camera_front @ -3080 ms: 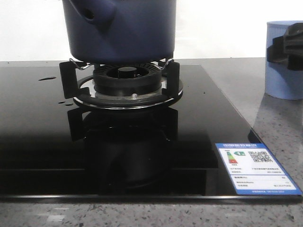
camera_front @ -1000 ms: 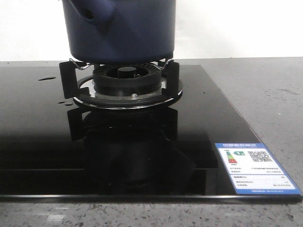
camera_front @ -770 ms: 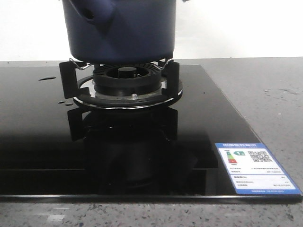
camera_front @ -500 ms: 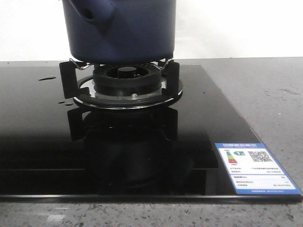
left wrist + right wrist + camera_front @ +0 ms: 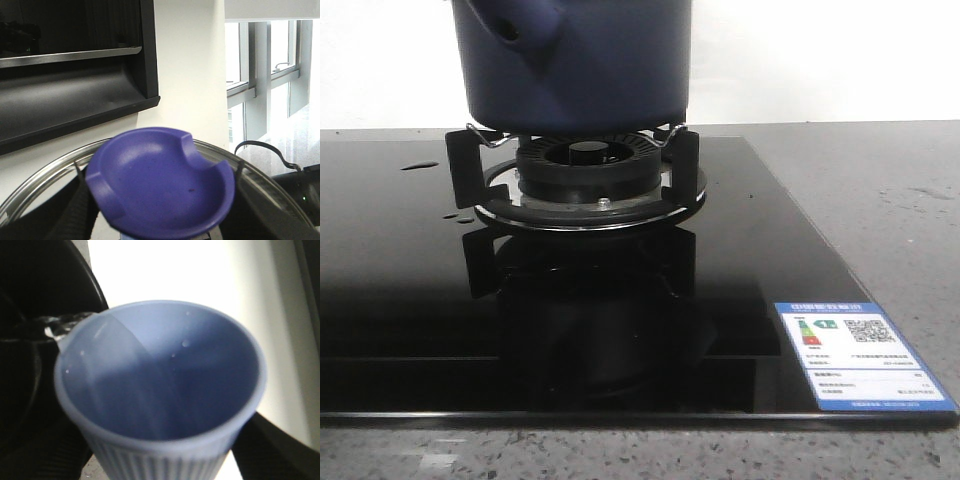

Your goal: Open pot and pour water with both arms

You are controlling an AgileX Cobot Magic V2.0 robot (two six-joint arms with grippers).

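Observation:
The dark navy pot [image 5: 575, 60] sits on the burner grate [image 5: 575, 170], its side stub [image 5: 510, 25] facing front-left; its top is cut off by the front view. Neither gripper shows there. In the left wrist view my left gripper [image 5: 160, 231] is shut on the purple knob [image 5: 160, 185] of a glass lid with a steel rim [image 5: 40, 176], held up in the air. In the right wrist view my right gripper [image 5: 160, 462] is shut on a tilted pale blue ribbed cup [image 5: 160, 385] with droplets inside. A glinting streak [image 5: 62, 326] leaves the cup's rim toward a dark rounded form.
The black glass hob [image 5: 410, 300] carries an energy label [image 5: 860, 355] at its front right corner and a few water drops [image 5: 420, 166] at the back left. Grey speckled counter [image 5: 890, 210] lies to the right. A dark range hood [image 5: 70, 80] shows behind the lid.
The pale blue cup and right gripper, at the front view's right edge earlier, have left that view. The pot has not moved.

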